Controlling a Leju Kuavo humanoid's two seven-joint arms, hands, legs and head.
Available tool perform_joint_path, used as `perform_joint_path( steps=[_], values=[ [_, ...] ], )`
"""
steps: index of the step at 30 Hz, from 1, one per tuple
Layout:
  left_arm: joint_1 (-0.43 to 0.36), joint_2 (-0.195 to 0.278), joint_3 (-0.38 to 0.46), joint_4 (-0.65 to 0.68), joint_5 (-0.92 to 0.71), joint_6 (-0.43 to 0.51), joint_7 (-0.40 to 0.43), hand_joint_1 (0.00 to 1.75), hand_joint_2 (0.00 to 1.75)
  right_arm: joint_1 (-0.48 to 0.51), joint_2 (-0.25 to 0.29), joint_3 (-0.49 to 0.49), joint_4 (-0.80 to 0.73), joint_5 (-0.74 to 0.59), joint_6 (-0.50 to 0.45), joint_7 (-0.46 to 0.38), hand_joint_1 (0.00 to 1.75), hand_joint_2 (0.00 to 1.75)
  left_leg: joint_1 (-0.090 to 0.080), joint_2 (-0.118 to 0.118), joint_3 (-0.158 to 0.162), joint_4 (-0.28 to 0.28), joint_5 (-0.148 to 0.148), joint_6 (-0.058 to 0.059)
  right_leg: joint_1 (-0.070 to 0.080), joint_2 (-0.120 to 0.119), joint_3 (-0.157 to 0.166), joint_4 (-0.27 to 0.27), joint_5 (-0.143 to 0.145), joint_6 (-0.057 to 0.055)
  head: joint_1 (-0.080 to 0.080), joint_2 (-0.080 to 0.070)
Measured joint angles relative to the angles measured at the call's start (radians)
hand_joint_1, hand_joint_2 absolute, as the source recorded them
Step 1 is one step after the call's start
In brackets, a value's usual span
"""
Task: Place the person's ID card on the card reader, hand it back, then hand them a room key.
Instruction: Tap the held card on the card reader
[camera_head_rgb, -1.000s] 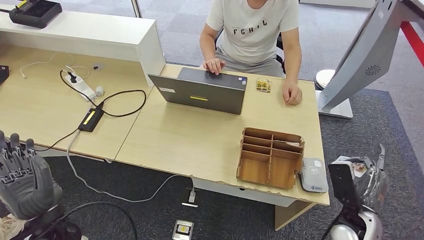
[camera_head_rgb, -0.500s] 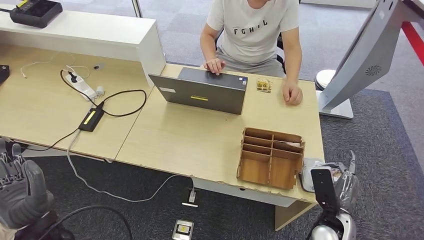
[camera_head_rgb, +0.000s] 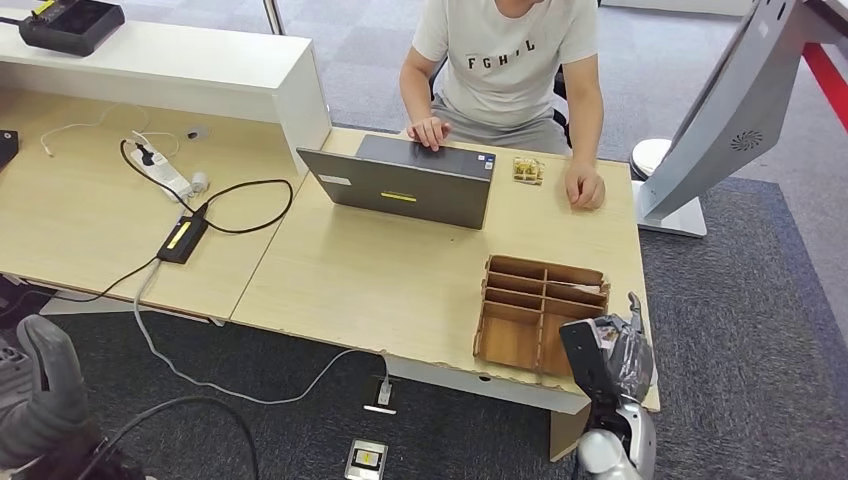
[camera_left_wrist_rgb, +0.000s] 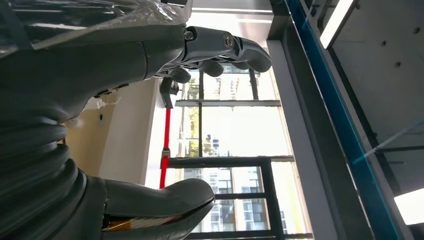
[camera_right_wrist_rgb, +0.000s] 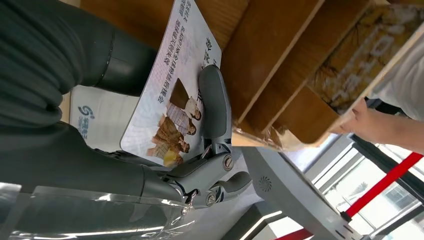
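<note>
ID card (camera_right_wrist_rgb: 172, 95): white, printed with text and a small picture of people; held in the right hand (camera_head_rgb: 612, 352), pinched between the thick thumb and a dark finger (camera_right_wrist_rgb: 212, 107) lying across its face. Position: at the near right corner of the bench, just beside the wooden organiser. Below the card, the right wrist view shows a pale surface with a blue logo, the card reader (camera_right_wrist_rgb: 95, 117); whether card and reader touch cannot be told.

Left hand (camera_head_rgb: 40, 395): low at the left, off the bench edge, above the carpet. Fingers (camera_left_wrist_rgb: 235, 47) curled a little, apart from the thumb, nothing in them.

Bench (camera_head_rgb: 400, 280): light wood-grain top, near edge chipped; joined on the left to a second top of the same finish with a white raised counter (camera_head_rgb: 180, 75) behind.

Wooden organiser (camera_head_rgb: 540, 315): brown, divided into compartments, at the near right of the bench.

Laptop (camera_head_rgb: 405, 180): grey, lid up, at the far side. A person in a white printed T-shirt (camera_head_rgb: 505, 55) sits behind it, one hand on the keyboard, the other resting on the bench top beside a small yellow packet (camera_head_rgb: 527, 170).

Left top: white power strip (camera_head_rgb: 160, 175), black adapter (camera_head_rgb: 182, 240), cables trailing over the edge to the floor.

Room: grey carpet tiles (camera_head_rgb: 760, 300); large window with dark frames in the left wrist view.
</note>
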Motion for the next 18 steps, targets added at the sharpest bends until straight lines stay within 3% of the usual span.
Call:
perform_joint_path(
  steps=[8, 18],
  values=[
    [0.003, 0.042, -0.071, -0.035, -0.090, 0.001, 0.000, 0.09, 1.75, -0.027, 0.010, 0.024, 0.097, -0.007, -0.002, 0.019, 1.75, 1.75, 0.000, 0.000, 0.000, 0.000, 0.000, 0.000, 0.000, 0.000, 0.000, 0.000, 0.000, 0.000, 0.000, 0.000],
    [0.024, 0.063, -0.121, -0.058, -0.111, 0.004, 0.000, 0.10, 1.75, -0.031, 0.002, -0.019, 0.114, -0.023, -0.004, -0.074, 1.75, 1.75, 0.000, 0.000, 0.000, 0.000, 0.000, 0.000, 0.000, 0.000, 0.000, 0.000, 0.000, 0.000, 0.000, 0.000]
  ],
)
